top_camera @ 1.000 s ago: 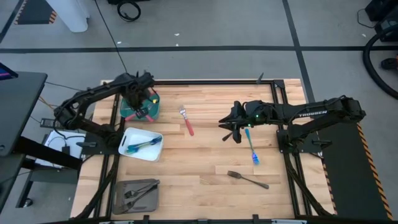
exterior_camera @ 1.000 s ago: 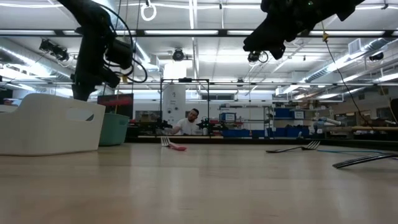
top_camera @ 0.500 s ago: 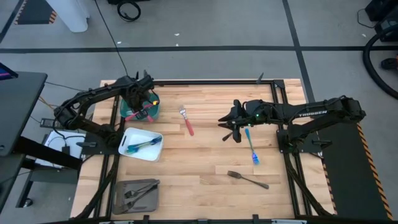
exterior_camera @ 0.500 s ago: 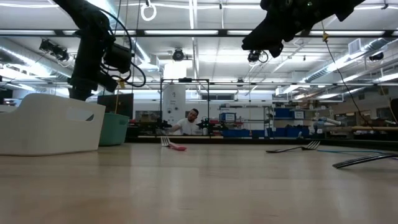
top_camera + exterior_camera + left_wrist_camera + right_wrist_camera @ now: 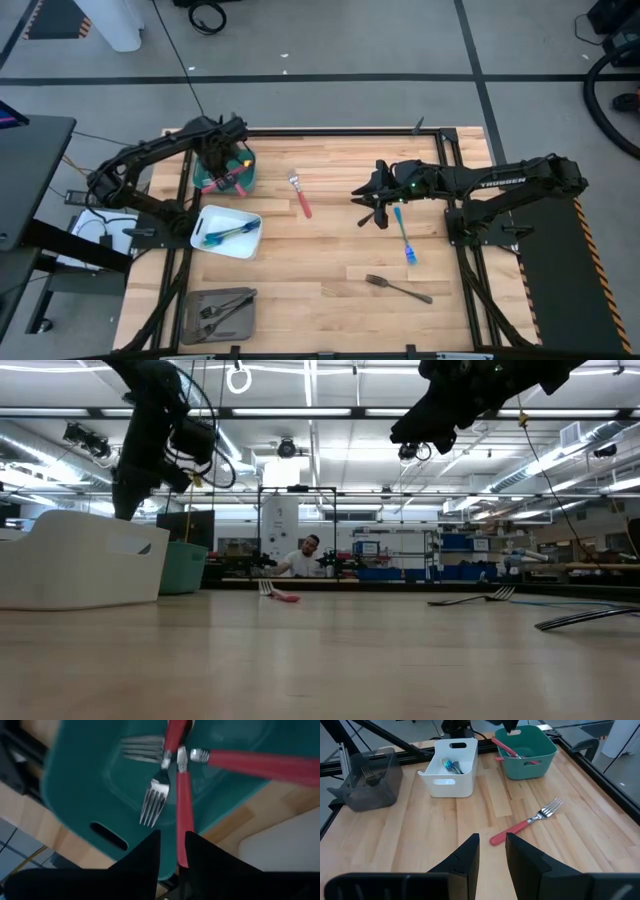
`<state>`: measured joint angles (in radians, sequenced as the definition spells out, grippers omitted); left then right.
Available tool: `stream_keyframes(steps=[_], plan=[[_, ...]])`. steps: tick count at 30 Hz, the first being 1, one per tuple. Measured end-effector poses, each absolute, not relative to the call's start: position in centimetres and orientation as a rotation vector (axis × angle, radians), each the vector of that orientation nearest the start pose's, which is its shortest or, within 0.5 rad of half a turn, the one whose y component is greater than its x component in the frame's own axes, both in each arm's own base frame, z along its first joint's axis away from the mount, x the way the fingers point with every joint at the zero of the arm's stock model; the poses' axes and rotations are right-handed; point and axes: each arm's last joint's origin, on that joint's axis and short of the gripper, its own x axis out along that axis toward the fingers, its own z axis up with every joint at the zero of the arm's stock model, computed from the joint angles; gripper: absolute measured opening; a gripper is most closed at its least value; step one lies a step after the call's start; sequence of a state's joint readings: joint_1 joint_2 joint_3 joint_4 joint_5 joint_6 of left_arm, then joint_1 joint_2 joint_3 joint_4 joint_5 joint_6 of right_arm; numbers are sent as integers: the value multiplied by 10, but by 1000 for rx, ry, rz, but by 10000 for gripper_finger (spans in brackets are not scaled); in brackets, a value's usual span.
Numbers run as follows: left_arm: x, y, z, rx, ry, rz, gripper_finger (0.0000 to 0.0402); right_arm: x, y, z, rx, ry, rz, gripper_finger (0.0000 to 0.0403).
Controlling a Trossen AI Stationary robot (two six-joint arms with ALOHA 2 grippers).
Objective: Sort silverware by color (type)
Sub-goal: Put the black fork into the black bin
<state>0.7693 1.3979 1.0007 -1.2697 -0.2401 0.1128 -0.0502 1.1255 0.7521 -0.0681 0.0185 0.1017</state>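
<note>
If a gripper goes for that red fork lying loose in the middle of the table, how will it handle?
The red fork looks slim and rigid, so it should lift without flopping. It lies flat on the table, so fingers may struggle to get under it, and a nudge would probably slide or spin it. The smooth handle might slip or pivot in a narrow grip.

Red-handled forks (image 5: 182,810) lie in a green bin (image 5: 525,750); blue ones (image 5: 451,766) in a white bin (image 5: 451,780).
</note>
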Motion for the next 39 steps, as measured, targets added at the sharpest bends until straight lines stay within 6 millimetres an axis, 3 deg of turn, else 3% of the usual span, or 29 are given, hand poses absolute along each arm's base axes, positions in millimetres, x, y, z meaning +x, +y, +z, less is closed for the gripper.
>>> stream_keyframes(steps=[7, 13, 19, 26, 30, 33, 39], plan=[[177, 151, 272, -407, 1488, 735, 100, 243, -13, 267, 112, 439, -91, 103], [215, 136, 287, -421, 1222, 567, 100, 237, -12, 256, 257, 561, -138, 103], [251, 101, 285, -272, 1079, 351, 100, 221, -11, 237, 459, 788, -326, 103], [273, 46, 289, -152, 1020, 159, 100, 211, -11, 229, 600, 889, -441, 103], [281, 16, 291, -103, 971, 64, 100, 211, -11, 229, 524, 900, -406, 103], [285, -2, 293, -70, 933, 5, 100, 212, -15, 230, 344, 899, -367, 103], [291, -26, 299, -35, 844, -76, 100, 216, -28, 234, 147, 853, -354, 103]])
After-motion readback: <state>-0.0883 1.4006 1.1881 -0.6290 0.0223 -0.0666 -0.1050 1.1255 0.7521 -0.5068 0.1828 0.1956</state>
